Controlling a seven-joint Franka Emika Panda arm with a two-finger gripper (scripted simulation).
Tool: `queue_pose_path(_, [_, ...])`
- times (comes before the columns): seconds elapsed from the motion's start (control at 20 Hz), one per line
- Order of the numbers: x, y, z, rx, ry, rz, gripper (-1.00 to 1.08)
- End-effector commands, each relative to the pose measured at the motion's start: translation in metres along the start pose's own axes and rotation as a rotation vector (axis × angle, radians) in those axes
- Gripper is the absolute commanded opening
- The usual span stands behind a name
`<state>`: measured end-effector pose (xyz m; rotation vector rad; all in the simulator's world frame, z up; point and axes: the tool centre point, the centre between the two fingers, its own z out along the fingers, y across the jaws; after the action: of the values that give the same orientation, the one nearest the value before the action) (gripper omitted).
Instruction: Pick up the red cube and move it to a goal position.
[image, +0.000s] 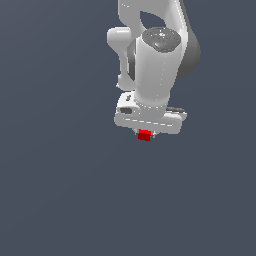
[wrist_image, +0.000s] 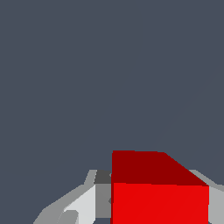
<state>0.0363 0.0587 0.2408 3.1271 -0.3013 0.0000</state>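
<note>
claw (wrist_image: 159, 205) pinching red cube (wrist_image: 159, 203) btw its fingers (wrist_image: 83, 205) | cube sits just under white arm (image: 155, 65), ctr of frame | no goal marker visible | tip: keep squeeze steady, move slow, no jerks

Red cube (image: 144, 135): small, plain, matte, bright top face, darker side face. Sits level, clamped between the hand's (image: 145, 134) fingers (wrist_image: 89, 201), just under the hand's body.
</note>
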Motion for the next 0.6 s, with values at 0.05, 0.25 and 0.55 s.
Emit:
queue_pose_path(0.05, [0.009, 0.003, -0.036, 0.0, 0.0, 0.0, -1.0])
queue_pose_path(0.25, [0.02, 0.006, -0.073, 0.0, 0.0, 0.0, -1.0])
queue_pose_path(0.55, [0.034, 0.01, -0.117, 0.0, 0.0, 0.0, -1.0])
